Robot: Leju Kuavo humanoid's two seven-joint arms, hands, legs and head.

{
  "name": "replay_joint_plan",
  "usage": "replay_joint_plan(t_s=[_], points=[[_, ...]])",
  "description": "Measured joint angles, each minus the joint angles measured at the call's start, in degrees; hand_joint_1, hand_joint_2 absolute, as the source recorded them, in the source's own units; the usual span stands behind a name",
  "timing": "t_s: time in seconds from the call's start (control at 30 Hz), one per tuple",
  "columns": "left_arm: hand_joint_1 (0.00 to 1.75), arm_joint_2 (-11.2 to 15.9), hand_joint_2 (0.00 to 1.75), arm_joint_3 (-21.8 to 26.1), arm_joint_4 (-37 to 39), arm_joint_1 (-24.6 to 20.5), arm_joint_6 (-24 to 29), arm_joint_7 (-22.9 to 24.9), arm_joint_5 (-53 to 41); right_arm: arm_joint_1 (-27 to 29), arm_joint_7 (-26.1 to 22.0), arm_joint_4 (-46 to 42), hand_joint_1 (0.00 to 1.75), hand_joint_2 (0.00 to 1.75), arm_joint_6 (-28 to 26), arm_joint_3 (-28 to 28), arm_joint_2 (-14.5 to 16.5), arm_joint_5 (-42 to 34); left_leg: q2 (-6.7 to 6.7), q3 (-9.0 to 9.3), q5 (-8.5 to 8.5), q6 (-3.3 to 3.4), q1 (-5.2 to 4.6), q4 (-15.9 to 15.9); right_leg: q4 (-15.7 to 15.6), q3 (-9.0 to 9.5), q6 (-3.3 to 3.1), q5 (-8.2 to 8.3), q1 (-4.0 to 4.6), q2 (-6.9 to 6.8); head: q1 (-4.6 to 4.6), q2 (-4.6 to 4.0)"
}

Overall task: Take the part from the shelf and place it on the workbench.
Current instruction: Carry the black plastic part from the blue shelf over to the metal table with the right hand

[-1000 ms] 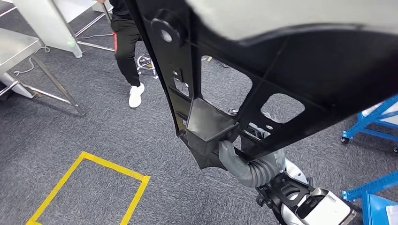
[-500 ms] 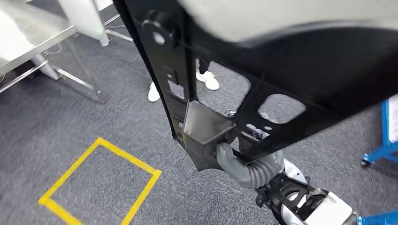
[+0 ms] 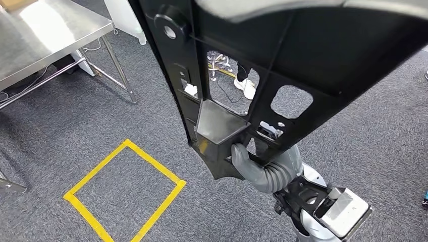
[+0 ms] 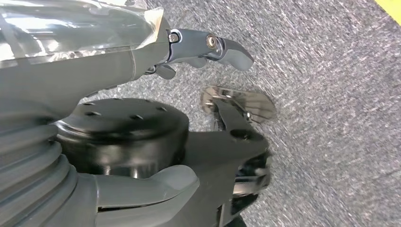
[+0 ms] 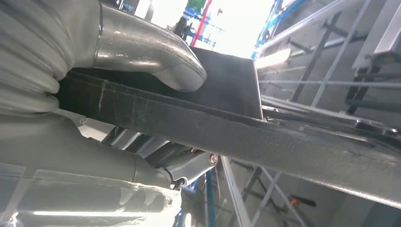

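Black plastic part (image 3: 282,60) hangs in the air in front of me, high over the grey carpet (image 3: 60,136). My right hand (image 3: 247,164) grips its lower edge, thumb on one face and fingers (image 5: 189,168) under the other. My left hand (image 4: 118,156) holds nothing, its fingers (image 4: 222,47) apart. A steel surface (image 3: 35,40) stands well off to the left, beyond the yellow tape square (image 3: 126,191).

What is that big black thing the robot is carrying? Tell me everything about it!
The black part looks like a large, flat plastic panel with ribs, cut-out windows, a round boss with a hole, and a small open box pocket. It is held up tilted above the grey carpet. The right robot hand grips its lower edge; in the right wrist view the thumb presses on it.
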Motion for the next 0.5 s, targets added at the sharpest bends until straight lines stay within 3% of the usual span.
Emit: replay_joint_plan(t_s=[0.07, 0.1, 0.13, 0.17, 0.23, 0.3, 0.4, 0.47, 0.5], points=[[0.0, 0.1, 1.75, -0.1, 0.0, 0.0, -0.6, -0.2, -0.2, 0.1, 0.0, 0.2, 1.75, 1.75, 0.0, 0.0, 0.0, 0.1, 1.21, -3.98, -3.25, -0.36, 0.2, 7.7, 0.0, -0.04, -0.42, -0.12, 0.23, -1.26, -0.08, 0.0], [0.0, 0.1, 1.75, -0.2, 0.0, 0.0, -0.8, -0.3, -0.2, 0.1, 0.0, 0.3, 1.75, 1.75, 0.0, 0.0, 0.0, 0.2, 1.34, -5.04, -3.52, -0.43, 0.25, 9.6, 0.0, -0.04, -0.47, -0.17, 0.29, -1.85, -0.08, 0.0], [0.0, 0.2, 1.75, -0.2, 0.0, 0.1, -1.1, -0.3, -0.3, 0.2, 0.0, 0.3, 1.75, 1.75, -0.1, 0.0, 0.0, 0.3, 1.46, -4.99, -2.73, -0.42, 0.28, 9.3, 0.0, -0.01, -0.52, -0.21, 0.32, -2.43, -0.09, 0.0], [0.0, 0.3, 1.75, -0.3, 0.0, 0.1, -1.3, -0.4, -0.3, 0.2, 0.0, 0.4, 1.75, 1.75, -0.1, -0.1, 0.0, 0.4, 1.76, -3.63, -1.0, -0.31, 0.29, 6.6, 0.0, 0.06, -0.54, -0.26, 0.34, -2.93, -0.09, 0.0], [0.0, 0.5, 1.75, -0.3, 0.0, 0.1, -1.7, -0.4, -0.4, 0.1, 0.0, 0.4, 1.75, 1.75, -0.2, -0.1, 0.2, 0.5, 3.74, 0.79, 2.56, 0.21, 0.03, -1.6, 0.1, 0.3, -0.38, -0.45, 0.57, -3.79, -0.09, 0.0], [0.0, 0.7, 1.75, -0.3, 0.0, 0.0, -1.8, -0.4, -0.7, 0.1, -0.1, 0.4, 1.75, 1.75, -0.3, -0.1, 0.3, 0.7, 5.05, 3.18, 3.74, 0.76, -0.43, -6.2, 0.1, 0.48, 0.07, -0.72, 0.91, -4.53, -0.04, 0.0], [0.0, 1.0, 1.75, -0.3, 0.0, 0.1, -1.8, -0.3, -0.8, 0.1, -0.1, 0.4, 1.75, 1.75, -0.3, -0.1, 0.4, 0.7, 3.7, 3.36, 3.84, 1.64, -0.66, -6.9, 0.0, 0.79, 0.91, -1.04, 0.99, -5.43, -0.01, 0.0], [0.0, 1.1, 1.75, -0.3, 0.0, 0.2, -1.7, -0.2, -0.8, 0.0, -0.1, 0.3, 1.75, 1.75, -0.4, -0.1, 0.5, 0.7, 2.65, 3.79, 4.35, 2.39, -0.3, -7.6, 2.5, -0.21, 1.12, -2.49, 0.91, -3.46, 0.05, 0.0], [0.0, 1.1, 1.75, -0.3, 0.0, 0.1, -1.6, -0.2, -0.8, 0.1, -0.1, 0.3, 1.75, 1.75, -0.4, -0.1, 0.4, 0.7, 2.12, 3.93, 4.52, 2.62, -0.09, -7.7, 5.5, -1.64, 1.0, -3.89, 0.82, -2.01, 0.11, 0.0]])
